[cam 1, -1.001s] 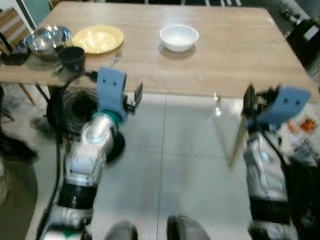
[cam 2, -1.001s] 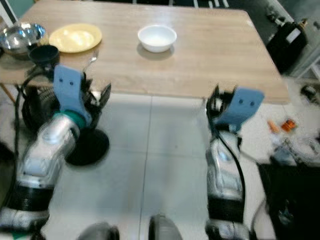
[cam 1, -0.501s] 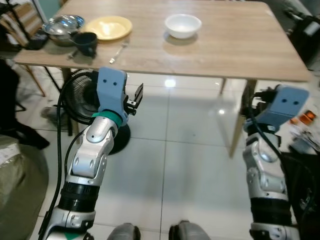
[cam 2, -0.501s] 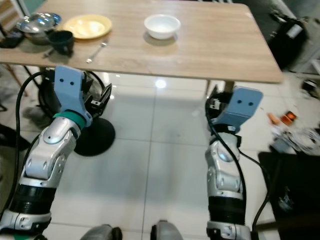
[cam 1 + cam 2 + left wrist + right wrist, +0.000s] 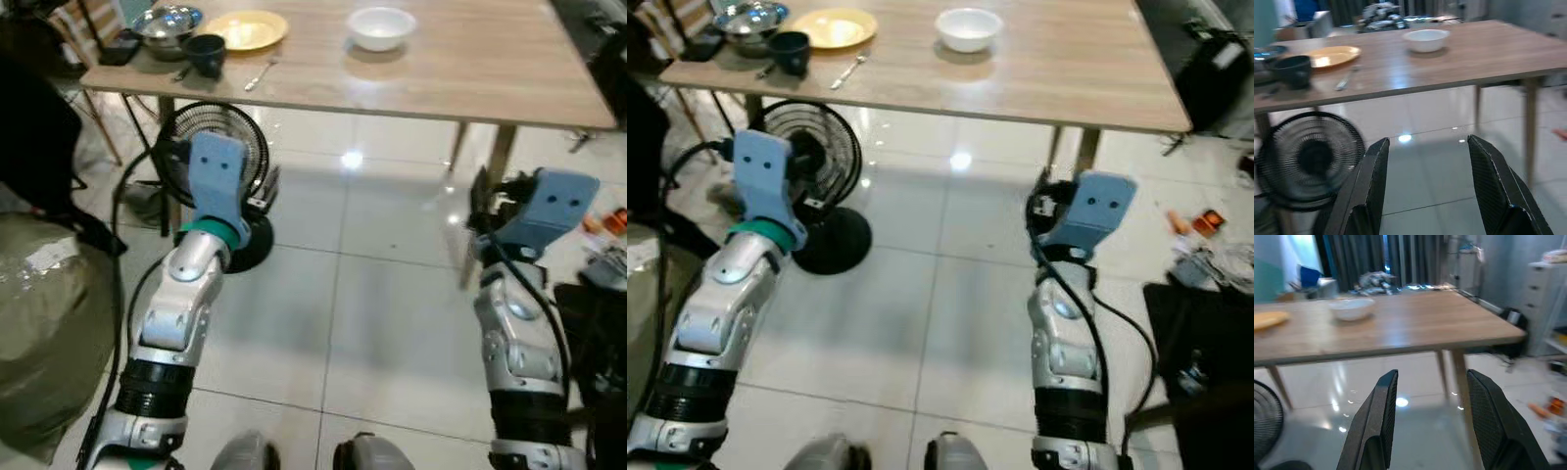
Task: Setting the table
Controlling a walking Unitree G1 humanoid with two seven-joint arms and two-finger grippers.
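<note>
1. Jaws of the left gripper (image 5: pixel 1422 191) stand apart with nothing between them, held low over the tiled floor (image 5: pixel 372 294) and short of the bench (image 5: pixel 470 69); its black fingers (image 5: pixel 1369 186) point toward the bench edge.
2. Jaws of the right gripper (image 5: pixel 1425 426) likewise stand apart and hold nothing, at about 3 o'clock in the head views, level with the left gripper and facing the same bench.
3. Wooden bench: spans the 12 o'clock region of the head views, with two pale legs (image 5: pixel 502 157) visible at its right end.
4. White bowl (image 5: pixel 381 27): sits upright on the bench, near 12 o'clock, well apart from the other tableware.
5. Yellow plate (image 5: pixel 245 29): lies flat toward 11 o'clock, left of the white bowl.
6. Dark cup (image 5: pixel 205 54): stands just in front of the yellow plate's left side, near the bench edge.
7. Metal bowl (image 5: pixel 168 20): sits beside the yellow plate, at the far left end of the bench.
8. Fork (image 5: pixel 258 74): lies on the bench between the dark cup and the white bowl, close to the front edge.
9. Black floor fan (image 5: pixel 211 157): stands on the floor under the bench's left end, just beyond the left arm (image 5: pixel 181 304).
10. Greenish sack (image 5: pixel 44 323): rests on the floor at 9 o'clock.
</note>
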